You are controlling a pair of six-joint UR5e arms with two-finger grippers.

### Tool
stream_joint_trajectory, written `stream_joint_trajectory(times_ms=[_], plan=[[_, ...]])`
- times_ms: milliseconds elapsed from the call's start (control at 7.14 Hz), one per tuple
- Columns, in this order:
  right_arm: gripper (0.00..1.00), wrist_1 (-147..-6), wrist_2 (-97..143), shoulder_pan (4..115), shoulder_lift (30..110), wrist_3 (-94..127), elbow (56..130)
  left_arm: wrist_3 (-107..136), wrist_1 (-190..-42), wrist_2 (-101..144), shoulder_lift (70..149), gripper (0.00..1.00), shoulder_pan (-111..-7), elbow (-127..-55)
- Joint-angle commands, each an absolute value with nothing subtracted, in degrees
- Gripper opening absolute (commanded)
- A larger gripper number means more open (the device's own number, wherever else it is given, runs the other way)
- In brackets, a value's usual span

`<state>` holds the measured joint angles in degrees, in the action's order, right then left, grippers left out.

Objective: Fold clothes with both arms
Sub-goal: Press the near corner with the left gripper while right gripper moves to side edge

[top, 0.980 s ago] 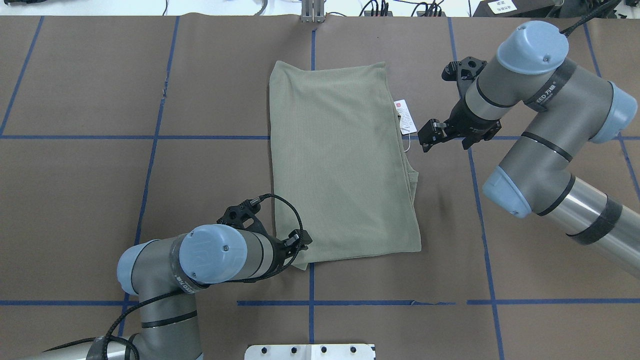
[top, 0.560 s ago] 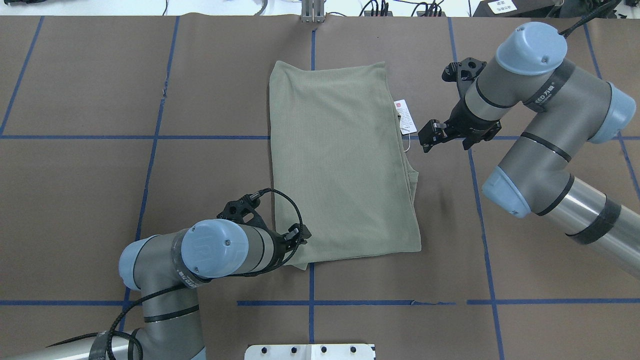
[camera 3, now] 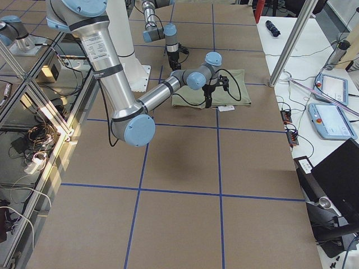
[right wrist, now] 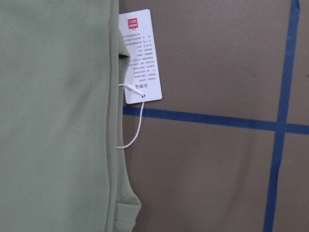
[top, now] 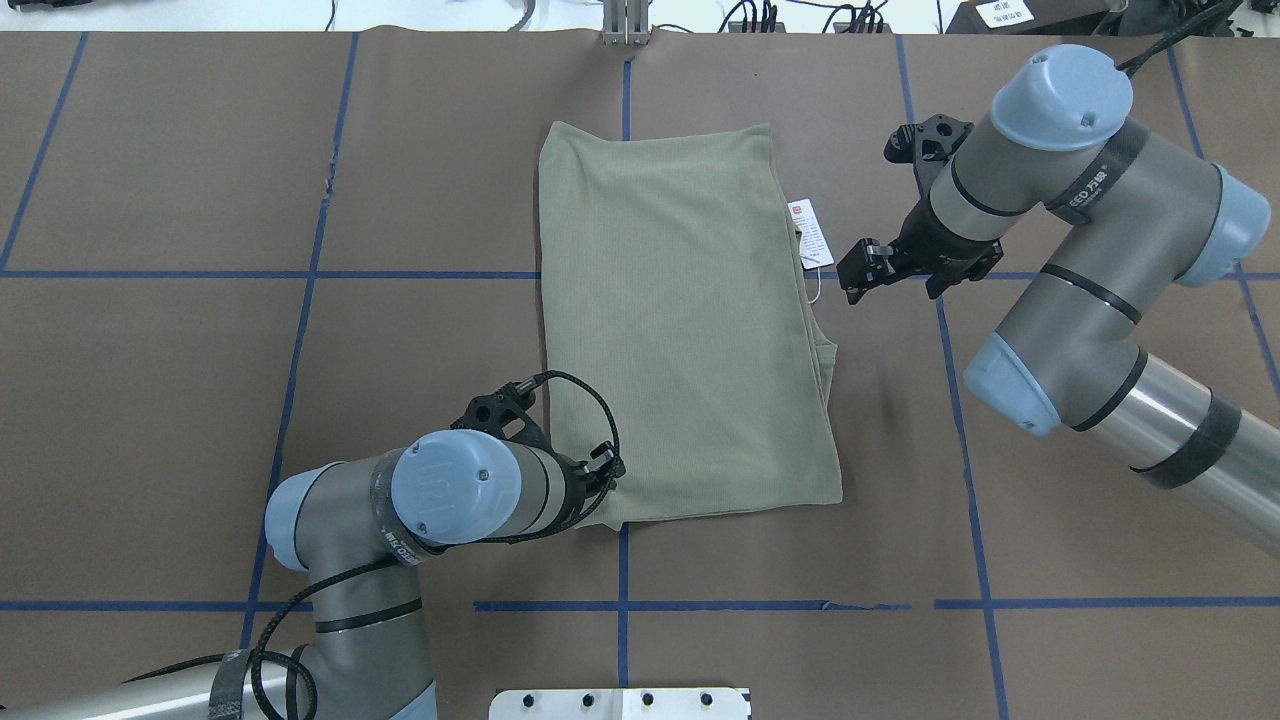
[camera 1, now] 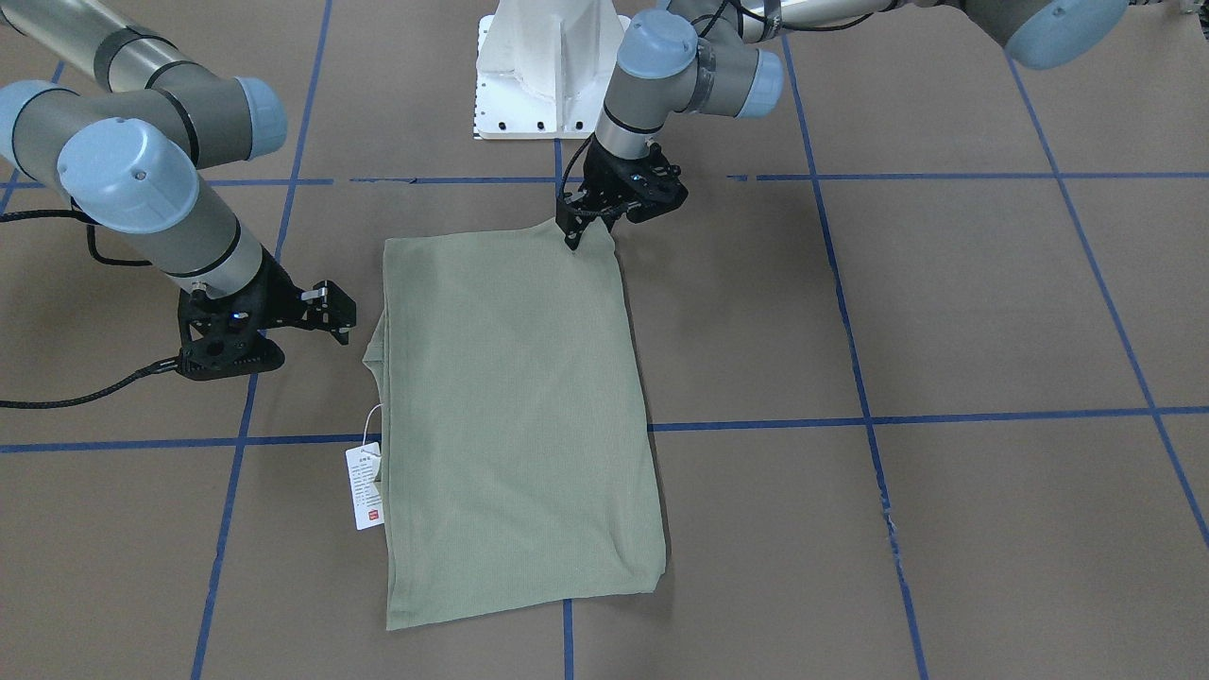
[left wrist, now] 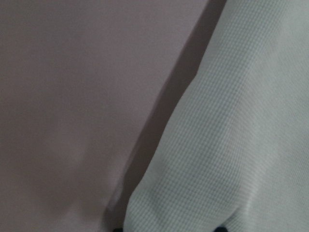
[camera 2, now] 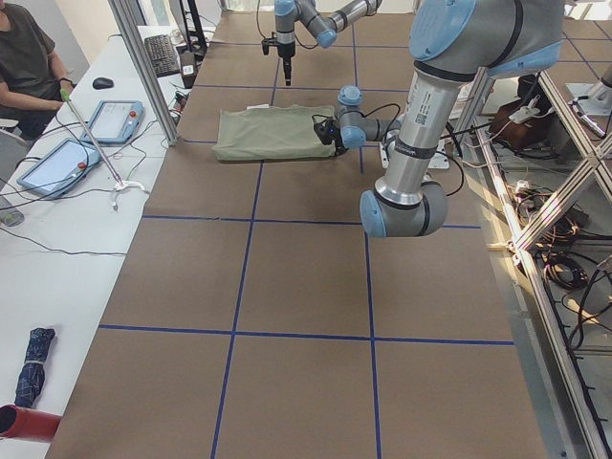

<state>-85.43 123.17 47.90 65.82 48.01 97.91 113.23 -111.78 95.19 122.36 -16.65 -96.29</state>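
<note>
The clothes are one sage-green shirt, folded into a long rectangle mid-table, also in the front-facing view. Its white hang tag with a red mark lies off the right edge. My left gripper is at the shirt's near-left corner. It is closing on that corner, which rises to a small peak. Knit fabric fills about half of the left wrist view. My right gripper hangs open just right of the tag, above the table and touching nothing.
Blue tape lines divide the brown table cover. The white pedestal base stands behind the shirt's near edge. A side table with tablets and a seated person lies beyond the far edge.
My left arm's elbow and wrist have swung right and slightly away from the robot, with the gripper staying at the shirt's near-left corner. The right arm has barely moved.
</note>
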Motion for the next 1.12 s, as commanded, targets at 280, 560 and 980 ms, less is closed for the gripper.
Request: stream_joint_trajectory(times_ms=[280,560,980], plan=[[1.0,-85.26,123.22,46.68,65.22,52.53,98.52,112.5,-109.27,95.36,121.73,0.0,-17.14,-99.3],[1.0,-76.35,122.96,41.43,66.26,68.8,98.96,111.72,-106.35,95.89,121.46,0.0,-17.14,-103.17],[1.0,-69.87,110.86,29.04,73.27,96.69,105.35,111.01,-106.35,95.89,121.9,0.0,-17.05,-103.89]])
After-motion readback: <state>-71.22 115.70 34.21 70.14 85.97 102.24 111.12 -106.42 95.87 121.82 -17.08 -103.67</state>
